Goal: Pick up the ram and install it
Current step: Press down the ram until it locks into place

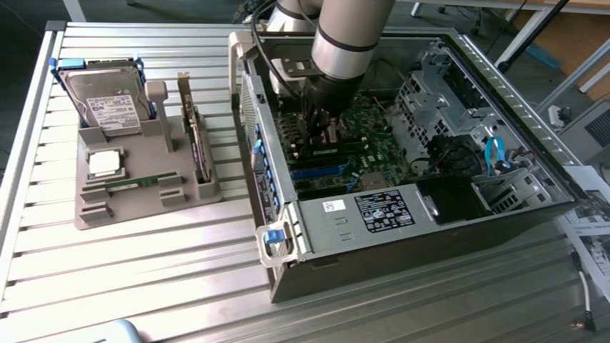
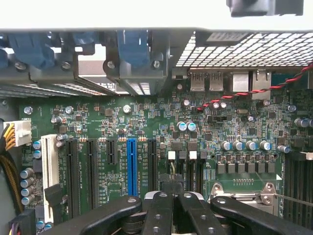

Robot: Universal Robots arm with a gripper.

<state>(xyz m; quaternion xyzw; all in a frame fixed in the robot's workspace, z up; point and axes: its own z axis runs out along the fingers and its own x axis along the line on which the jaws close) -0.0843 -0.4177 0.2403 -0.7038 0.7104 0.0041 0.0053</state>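
Black gripper point(image 2: 171, 205) fingers pressed together over the motherboard point(image 2: 146, 122).
One ram point(image 1: 131, 184) stick lies in the grey tray point(image 1: 143, 207) beside the open computer case point(image 1: 401, 236).

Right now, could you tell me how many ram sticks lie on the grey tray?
1: the ram lies flat on the tray, near the processor. Others may be hidden inside the case.

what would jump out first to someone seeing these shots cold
The silver robot arm plunging into the open computer case grabs attention first, its shut gripper low over the green motherboard with its bright blue slot. Next, on the exterior view's left, the grey parts tray on the slatted table holds a hard drive, a silver processor and a slim green ram stick.
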